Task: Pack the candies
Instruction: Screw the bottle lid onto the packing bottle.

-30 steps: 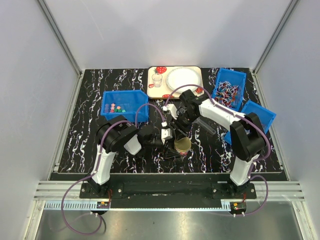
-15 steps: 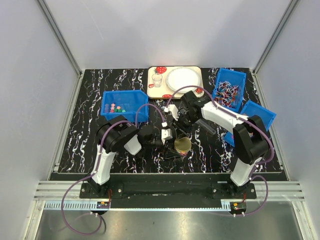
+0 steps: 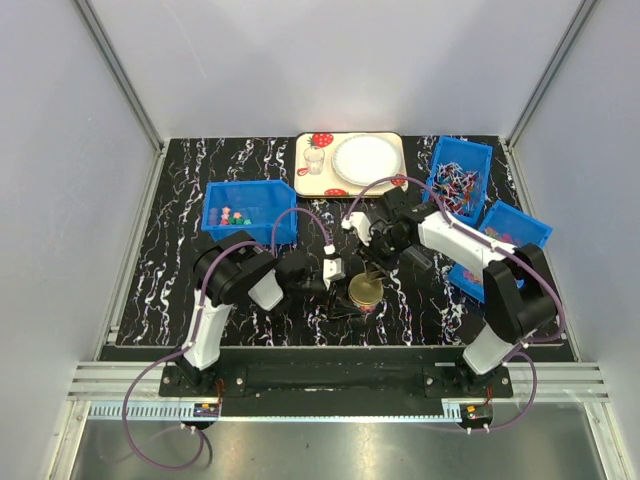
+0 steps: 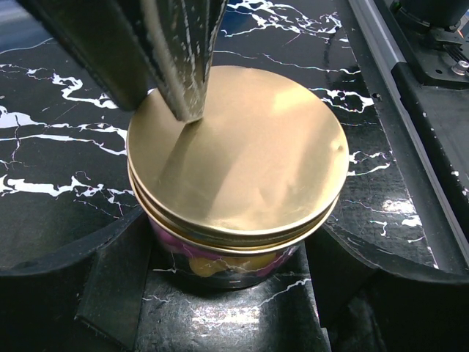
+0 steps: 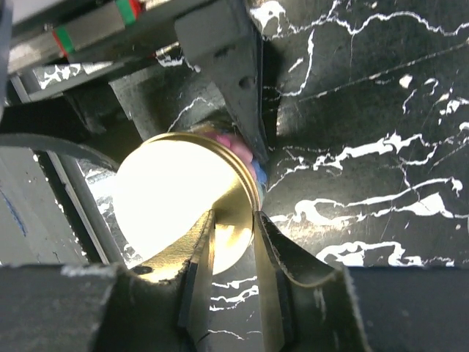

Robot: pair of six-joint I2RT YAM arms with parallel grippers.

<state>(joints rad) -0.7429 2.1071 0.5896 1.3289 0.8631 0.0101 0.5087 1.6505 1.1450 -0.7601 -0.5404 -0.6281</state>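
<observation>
Near the middle of the bench (image 3: 180, 280), the left hand (image 3: 350, 285) clasps a jar (image 3: 365, 293) of pink and yellow candies (image 4: 192, 262), the right hand (image 5: 233, 235), partly closed, touches its gold lid (image 4: 242, 154), and more candies lie in the far-left blue bin (image 3: 215, 232).

Both arms are the same build: white shells on the long links, chunky black joints between them. The left arm (image 3: 205, 340) and right arm (image 3: 487, 345) each trail a looping purple cable (image 3: 125, 405) from a black base plate (image 3: 190, 378). The left gripper (image 4: 231, 286) and right gripper (image 5: 233, 220) are dark, with flat tapered fingers (image 5: 192, 275).
</observation>
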